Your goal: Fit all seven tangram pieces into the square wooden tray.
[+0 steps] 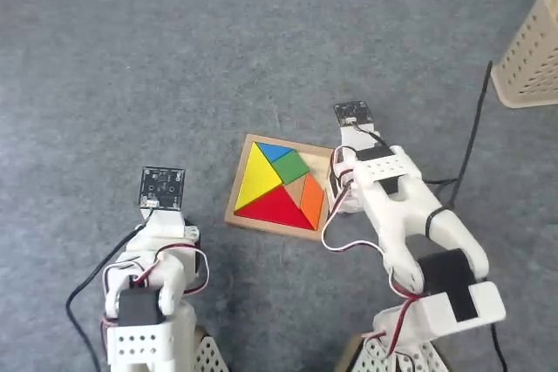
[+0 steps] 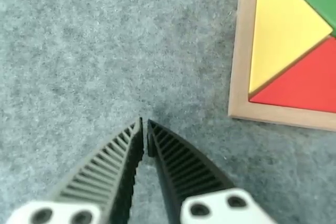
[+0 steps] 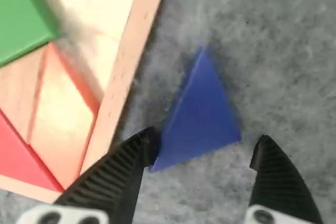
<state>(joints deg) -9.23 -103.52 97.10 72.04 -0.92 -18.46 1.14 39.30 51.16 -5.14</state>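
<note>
One triangle [image 3: 197, 114], seemingly stiff and light, is lying between spread right jaws, at the tray's [image 3: 131, 61] three o'clock; left jaws pressed together; pinch edges.

The tray [image 1: 239, 182] is pale wood, and in it lie a yellow piece [image 1: 255, 179], a red piece [image 1: 277, 206], a light blue piece [image 1: 273, 152], a green piece [image 1: 291, 166] and an orange piece [image 1: 313, 201]. A dark blue triangle [image 3: 198, 114] lies on the grey, speckled tabletop [image 1: 131, 84]. The jaws are black and ribbed, the arms [image 1: 397, 206] white.
</note>
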